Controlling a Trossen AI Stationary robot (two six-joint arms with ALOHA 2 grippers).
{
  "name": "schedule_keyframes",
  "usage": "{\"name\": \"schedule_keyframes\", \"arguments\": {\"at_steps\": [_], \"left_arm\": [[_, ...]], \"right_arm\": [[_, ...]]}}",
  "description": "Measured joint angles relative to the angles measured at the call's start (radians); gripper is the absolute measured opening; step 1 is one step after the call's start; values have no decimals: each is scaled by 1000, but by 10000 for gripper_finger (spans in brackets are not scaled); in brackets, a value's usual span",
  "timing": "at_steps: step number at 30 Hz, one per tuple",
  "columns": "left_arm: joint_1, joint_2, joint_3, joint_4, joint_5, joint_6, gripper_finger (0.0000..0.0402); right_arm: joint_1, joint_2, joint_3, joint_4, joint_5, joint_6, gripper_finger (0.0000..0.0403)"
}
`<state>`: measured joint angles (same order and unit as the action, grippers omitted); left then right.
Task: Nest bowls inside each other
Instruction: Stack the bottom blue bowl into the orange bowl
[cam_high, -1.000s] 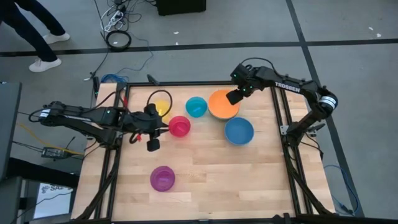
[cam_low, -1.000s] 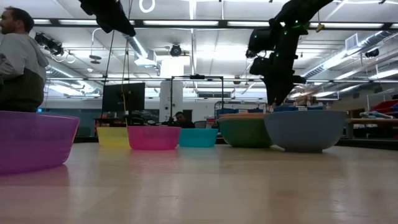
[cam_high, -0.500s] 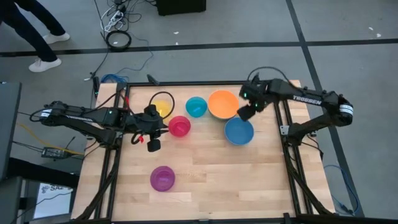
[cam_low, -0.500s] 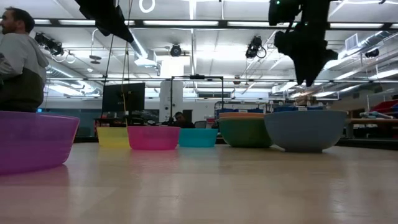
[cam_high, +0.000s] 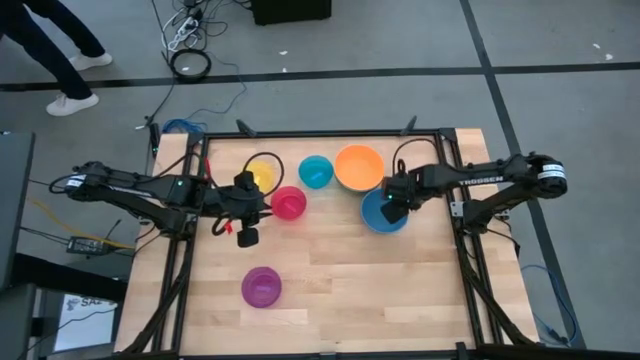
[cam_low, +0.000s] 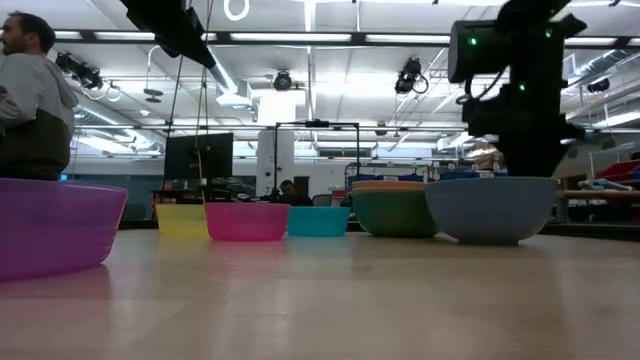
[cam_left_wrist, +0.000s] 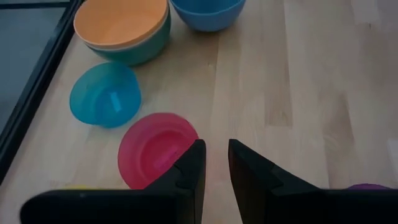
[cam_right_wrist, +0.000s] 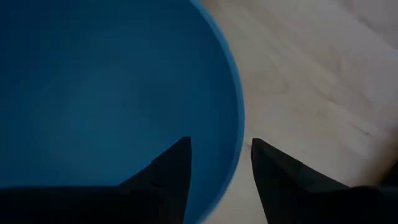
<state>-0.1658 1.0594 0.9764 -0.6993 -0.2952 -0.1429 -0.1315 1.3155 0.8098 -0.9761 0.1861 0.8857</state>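
Seven bowls stand on the wooden table. The blue bowl (cam_high: 384, 212) is right of centre. My right gripper (cam_right_wrist: 221, 146) hangs open over its right rim, pointing down, one finger inside the bowl and one outside; no touch shows. Far of it, an orange bowl (cam_high: 358, 166) sits inside a green one (cam_low: 392, 212). A cyan bowl (cam_high: 315, 171), a pink bowl (cam_high: 288, 203) and a yellow bowl (cam_high: 262, 172) stand to the left, and a purple bowl (cam_high: 261, 287) sits near the front. My left gripper (cam_left_wrist: 214, 152) hovers beside the pink bowl, slightly open and empty.
A black metal frame (cam_high: 452, 205) runs along the table's left, right and far edges. Bare wood lies between the purple bowl and the blue one. A person (cam_low: 30, 100) stands beyond the table, and cables (cam_high: 190, 62) lie on the floor behind it.
My right gripper has swung from above the orange bowl toward the table's near edge and come down over the blue bowl's rim, turning about its own axis on the way. No bowl has moved.
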Motion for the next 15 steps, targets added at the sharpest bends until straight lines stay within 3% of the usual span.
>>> {"name": "schedule_keyframes", "arguments": {"at_steps": [7, 9, 12, 15], "left_arm": [[0, 1, 0, 0, 0, 0, 78], [0, 2, 0, 0, 0, 0, 78], [0, 1, 0, 0, 0, 0, 78], [0, 1, 0, 1, 0, 0, 78]], "right_arm": [[-3, 0, -138, 184, -7, 8, 139], [-3, 0, -144, 193, -18, 7, 110], [-3, -5, -125, 191, -27, -27, 33], [-1, -23, -68, 158, -35, -54, 10]]}}
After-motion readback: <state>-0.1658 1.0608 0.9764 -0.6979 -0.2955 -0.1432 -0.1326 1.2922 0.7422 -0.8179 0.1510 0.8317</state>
